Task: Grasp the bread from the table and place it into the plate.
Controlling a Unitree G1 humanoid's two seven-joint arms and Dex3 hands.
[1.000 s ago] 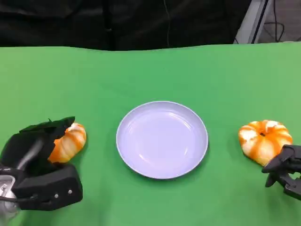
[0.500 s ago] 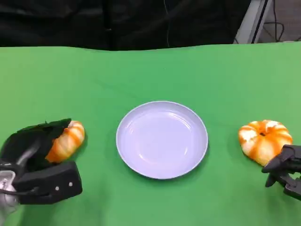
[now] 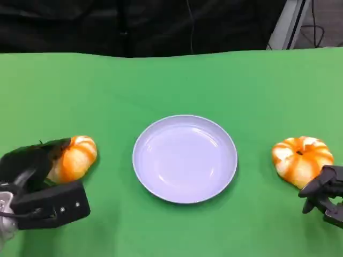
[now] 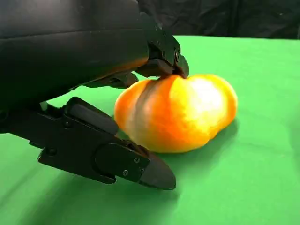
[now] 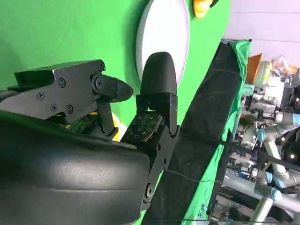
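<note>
One robot hand (image 3: 40, 184) is closing round the bread (image 3: 75, 158).

left hand (image 3: 40, 184) fingers (image 4: 140, 166) cupped; right hand (image 3: 324, 195) fingers apart.

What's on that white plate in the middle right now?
Nothing. The plate is bare, and none of it is covered. One bread lies by the left hand, another bread by the right hand.

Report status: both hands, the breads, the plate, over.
Left hand closing round left bread, bread on table. Right hand open beside right bread. Plate bare, path unobstructed.
</note>
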